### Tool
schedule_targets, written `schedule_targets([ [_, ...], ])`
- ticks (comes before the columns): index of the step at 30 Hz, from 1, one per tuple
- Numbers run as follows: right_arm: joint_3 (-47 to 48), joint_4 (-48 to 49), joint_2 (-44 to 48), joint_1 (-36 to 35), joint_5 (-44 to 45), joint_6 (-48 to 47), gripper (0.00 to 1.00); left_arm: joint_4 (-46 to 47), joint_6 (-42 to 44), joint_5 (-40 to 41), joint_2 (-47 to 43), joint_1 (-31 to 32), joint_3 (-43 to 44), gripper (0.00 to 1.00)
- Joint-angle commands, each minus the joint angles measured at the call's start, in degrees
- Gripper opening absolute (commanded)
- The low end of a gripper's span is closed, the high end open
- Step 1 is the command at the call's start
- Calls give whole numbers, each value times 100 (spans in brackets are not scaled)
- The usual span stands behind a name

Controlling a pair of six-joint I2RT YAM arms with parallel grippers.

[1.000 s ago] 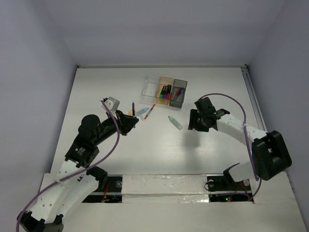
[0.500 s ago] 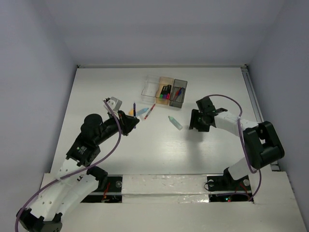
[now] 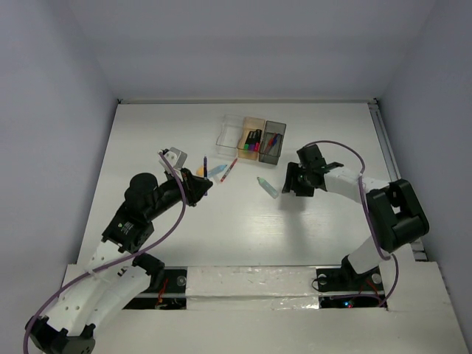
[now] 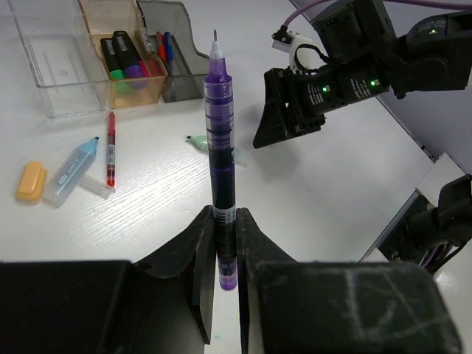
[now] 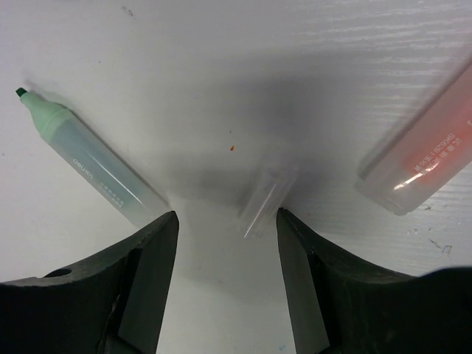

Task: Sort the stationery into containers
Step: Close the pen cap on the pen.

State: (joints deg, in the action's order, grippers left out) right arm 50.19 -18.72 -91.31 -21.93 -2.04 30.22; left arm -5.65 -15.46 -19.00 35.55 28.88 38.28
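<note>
My left gripper (image 4: 225,217) is shut on a purple pen (image 4: 219,133) and holds it upright above the table; the pen also shows in the top view (image 3: 204,162). My right gripper (image 5: 227,221) is open, low over the table. A small clear cap (image 5: 265,200) lies just beyond its tips, nearer the right finger. A pale green marker (image 5: 92,166) lies next to its left finger and also shows in the top view (image 3: 267,186). The clear box (image 3: 230,131), tan-orange box (image 3: 252,127) and dark grey box (image 3: 275,127) stand in a row at the back.
A red pen (image 3: 229,169), a light-blue marker (image 3: 216,171) and a short orange piece (image 3: 200,171) lie left of centre. A reddish translucent piece (image 5: 424,151) lies right of my right gripper. The tan-orange box holds markers, the grey box holds pens.
My right gripper has moved a little left, closer to the pale green marker. My left gripper holds the purple pen almost where it was.
</note>
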Motion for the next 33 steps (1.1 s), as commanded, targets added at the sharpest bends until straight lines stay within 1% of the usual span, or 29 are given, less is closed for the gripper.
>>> schedule_targets([
  [1,201,150,-98,-4,397,-130,62,143,79,37,-13,30,285,0],
  [6,236,149,-168,-4,503,-209,59,152,79,37,-13,-23,294,0],
  [11,272,79,-168,-4,653,-376,58,161,79,11,13,-23,285,0],
  [12,272,114,-168,-4,618,-394,57,161,79,11,22,-23,285,0],
  [17,271,465,-141,-4,248,-481,56,178,70,2,22,-76,285,0],
  [25,324,870,-265,-4,-560,-605,49,178,61,2,13,-129,276,0],
  [33,263,914,-230,-127,-947,-807,49,178,61,-15,13,-181,267,0],
])
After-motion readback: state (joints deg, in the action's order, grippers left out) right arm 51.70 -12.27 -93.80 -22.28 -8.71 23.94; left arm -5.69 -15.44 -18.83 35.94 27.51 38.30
